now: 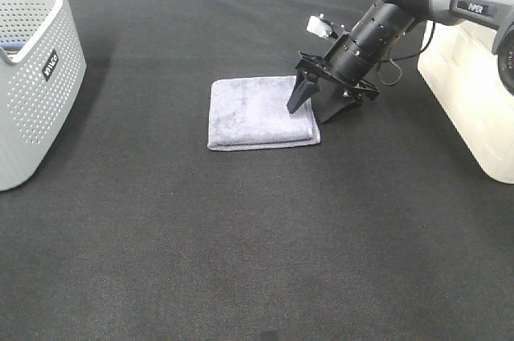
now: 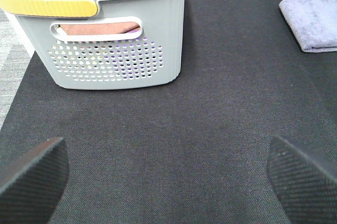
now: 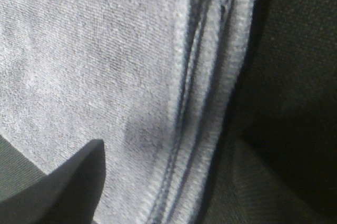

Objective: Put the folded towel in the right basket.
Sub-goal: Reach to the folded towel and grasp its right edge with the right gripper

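Folded towel (image 1: 249,112), pale lavender-grey plush: your right gripper (image 1: 312,114) straddles its edge, open and empty; close, then lift.

We see a black, woven-textured surface (image 1: 241,237) carrying three things. The folded towel (image 1: 253,112) lies flat near the middle of it, layers showing along its near edge, well apart from the grey hole-dotted basket (image 1: 36,92) that stands at the left edge. The right basket (image 1: 470,100), cream-white and plain-sided, stands at the far right edge, not touching the towel.
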{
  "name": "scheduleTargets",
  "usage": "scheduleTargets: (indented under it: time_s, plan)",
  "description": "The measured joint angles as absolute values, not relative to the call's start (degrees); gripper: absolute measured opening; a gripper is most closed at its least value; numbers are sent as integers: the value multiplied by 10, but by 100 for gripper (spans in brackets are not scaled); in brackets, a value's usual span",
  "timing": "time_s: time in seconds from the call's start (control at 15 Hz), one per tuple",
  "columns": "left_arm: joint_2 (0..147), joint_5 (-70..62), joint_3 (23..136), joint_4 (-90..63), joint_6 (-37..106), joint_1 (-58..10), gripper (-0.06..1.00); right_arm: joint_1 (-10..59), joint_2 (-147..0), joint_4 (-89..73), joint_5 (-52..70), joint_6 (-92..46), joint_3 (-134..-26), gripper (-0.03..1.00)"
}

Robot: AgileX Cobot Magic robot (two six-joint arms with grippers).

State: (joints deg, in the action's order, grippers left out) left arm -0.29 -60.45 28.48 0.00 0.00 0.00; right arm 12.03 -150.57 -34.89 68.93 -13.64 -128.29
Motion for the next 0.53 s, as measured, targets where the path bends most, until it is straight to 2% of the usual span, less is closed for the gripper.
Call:
scheduleTargets:
  time_s: [0.33, 0.53]
  plan:
    - [-3, -604, 285, 0, 0, 0, 97, 131, -1522, -405, 678, -158, -1283, 52]
    - [-3, -604, 285, 0, 0, 0, 97, 133, -1526, -408, 677, -159, -1283, 9]
